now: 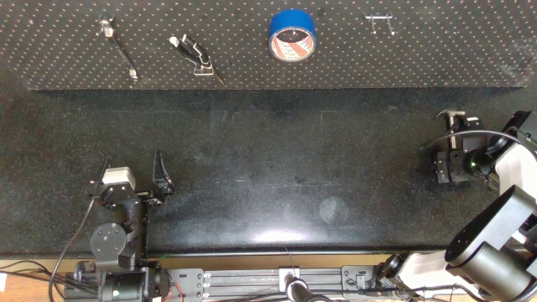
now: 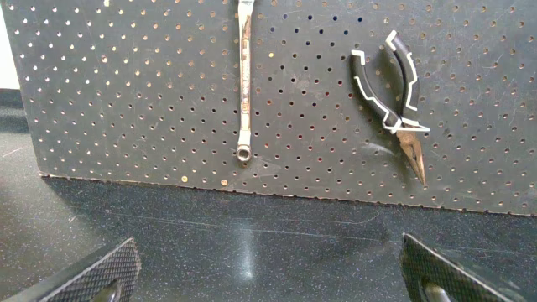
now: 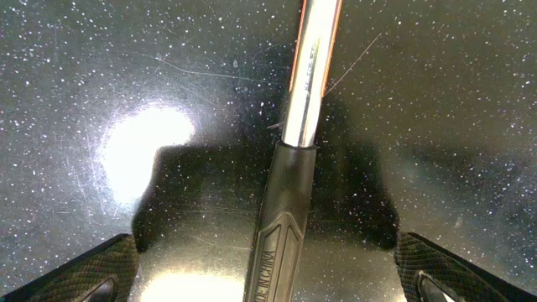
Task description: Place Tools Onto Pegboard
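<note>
Item under inspection: a steel-shafted hammer with a black rubber grip (image 3: 289, 193), lying flat on the black speckled worktop (image 1: 268, 168) near its right edge, head (image 1: 454, 116) toward the perforated black pegboard (image 1: 235, 33). I note the right arm is folded in from the right side, wrist turned down, with the right gripper (image 3: 268, 277) directly above the handle. Its fingers stand wide apart, one on each side of the grip, and touch nothing. Open worktop lies between the hammer and the board's lower edge, and across the whole middle. On the board hang a slim steel wrench (image 2: 243, 84), black-and-white-handled pliers (image 2: 394, 92), a blue tape roll (image 1: 293, 36) and a small wire hook (image 1: 380, 23), the hook nearest the hammer's side. The left arm sits folded near its base, the left gripper (image 2: 268, 268) spread open, empty, facing the wrench and pliers.
</note>
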You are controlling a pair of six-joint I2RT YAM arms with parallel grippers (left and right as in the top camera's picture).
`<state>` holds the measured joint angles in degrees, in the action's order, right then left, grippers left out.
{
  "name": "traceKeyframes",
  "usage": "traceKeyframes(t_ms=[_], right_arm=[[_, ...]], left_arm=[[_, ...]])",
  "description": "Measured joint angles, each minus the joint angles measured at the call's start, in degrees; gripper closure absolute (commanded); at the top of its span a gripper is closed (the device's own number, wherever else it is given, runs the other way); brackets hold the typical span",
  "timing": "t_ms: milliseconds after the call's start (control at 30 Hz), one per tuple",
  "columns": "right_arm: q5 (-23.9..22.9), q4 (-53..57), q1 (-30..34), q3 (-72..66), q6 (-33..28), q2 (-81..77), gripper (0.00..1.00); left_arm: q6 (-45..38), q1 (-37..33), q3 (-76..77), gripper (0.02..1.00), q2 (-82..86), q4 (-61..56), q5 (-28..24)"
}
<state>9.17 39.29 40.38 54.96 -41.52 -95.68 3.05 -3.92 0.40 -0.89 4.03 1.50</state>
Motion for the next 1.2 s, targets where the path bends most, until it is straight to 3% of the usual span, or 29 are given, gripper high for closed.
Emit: traceKeyframes(t_ms=[233, 333, 633, 767, 933, 1100, 1200], right_arm=[[0.0, -0.57, 0.0, 0.0, 0.0, -0.02, 0.012], [0.02, -0.57, 0.0, 0.0, -0.15, -0.02, 0.139], [0.0, -0.57, 0.0, 0.0, -0.83, -0.02, 0.145], [0.04, -0.57, 0.0, 0.0, -0.81, -0.57, 0.222], [0.02, -0.57, 0.0, 0.0, -0.85, -0.57, 0.235], [0.02, -0.59, 0.0, 0.0, -0.83, -0.57, 0.367], [0.02, -0.59, 0.0, 0.0, -0.92, -0.57, 0.391]], left_arm=[[0.0, 0.0, 0.0, 0.023, 0.0, 0.0, -0.02], [0.0, 0.0, 0.0, 0.023, 0.0, 0.0, -0.02], [0.0, 0.0, 0.0, 0.025, 0.0, 0.0, 0.0], [-0.02, 0.0, 0.0, 0.023, 0.0, 0.0, 0.0], [0.0, 0.0, 0.0, 0.023, 0.0, 0.0, -0.02], [-0.02, 0.0, 0.0, 0.023, 0.0, 0.0, -0.02], [-0.02, 0.0, 0.0, 0.023, 0.0, 0.0, -0.02]])
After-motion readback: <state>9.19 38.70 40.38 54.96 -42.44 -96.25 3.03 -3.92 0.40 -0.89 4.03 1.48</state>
